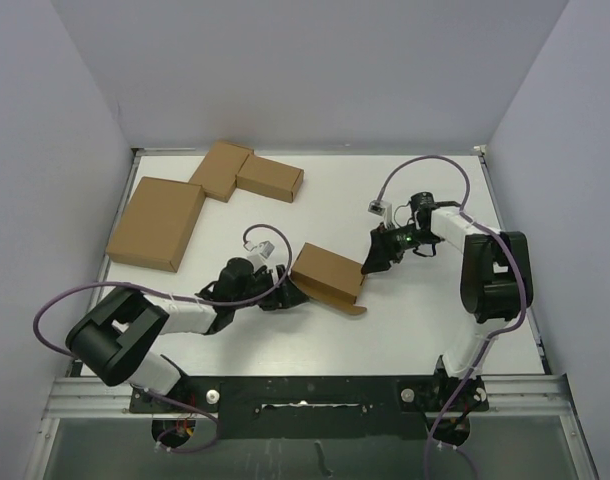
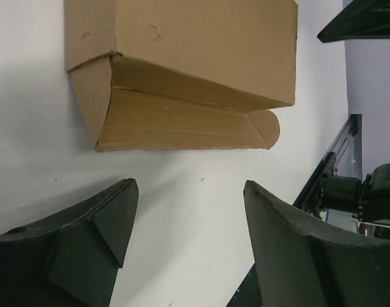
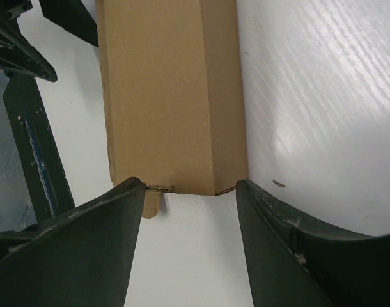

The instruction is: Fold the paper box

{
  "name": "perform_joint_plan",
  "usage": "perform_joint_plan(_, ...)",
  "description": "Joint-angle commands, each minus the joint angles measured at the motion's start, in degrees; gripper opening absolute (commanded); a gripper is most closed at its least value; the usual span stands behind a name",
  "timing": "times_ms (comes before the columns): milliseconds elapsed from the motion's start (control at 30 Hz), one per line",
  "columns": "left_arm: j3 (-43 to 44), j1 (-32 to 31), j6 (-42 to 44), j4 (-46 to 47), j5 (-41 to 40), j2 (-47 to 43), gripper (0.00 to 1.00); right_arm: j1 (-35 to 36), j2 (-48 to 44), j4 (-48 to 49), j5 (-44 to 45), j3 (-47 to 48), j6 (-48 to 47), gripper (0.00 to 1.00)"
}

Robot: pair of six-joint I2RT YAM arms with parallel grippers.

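Note:
A brown paper box point(image 1: 330, 278) lies on the white table mid-scene, with one long tuck flap point(image 1: 350, 306) still open along its near side. My left gripper point(image 1: 290, 292) is open and empty just left of the box. In the left wrist view the box point(image 2: 195, 57) and its open flap point(image 2: 182, 125) lie a short way beyond the gripper point(image 2: 190, 192). My right gripper point(image 1: 373, 258) is open at the box's right end. In the right wrist view its fingertips point(image 3: 134, 187) sit at the two corners of the box end point(image 3: 169, 96), with nothing clamped.
Three closed cardboard boxes lie at the back left: a large one point(image 1: 157, 222) and two smaller ones point(image 1: 221, 170) point(image 1: 270, 178). White walls enclose the table on three sides. A metal rail point(image 1: 315, 392) runs along the near edge.

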Motion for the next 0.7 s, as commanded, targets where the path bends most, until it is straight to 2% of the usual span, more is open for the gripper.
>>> perform_joint_plan(0,4.77,-0.22,-1.41,6.60,-0.92,3.67,0.66,1.69,0.12,-2.90,0.18,2.67,-2.63,0.58)
perform_joint_plan(267,8.10,0.67,-0.67,6.09,-1.87,7.94,0.66,3.12,0.34,-7.47,1.26,3.42,-7.27,0.51)
perform_joint_plan(667,10.54,4.33,3.86,3.65,0.94,8.80,0.66,6.24,-0.32,-12.97,2.47,3.64,-13.54,0.51)
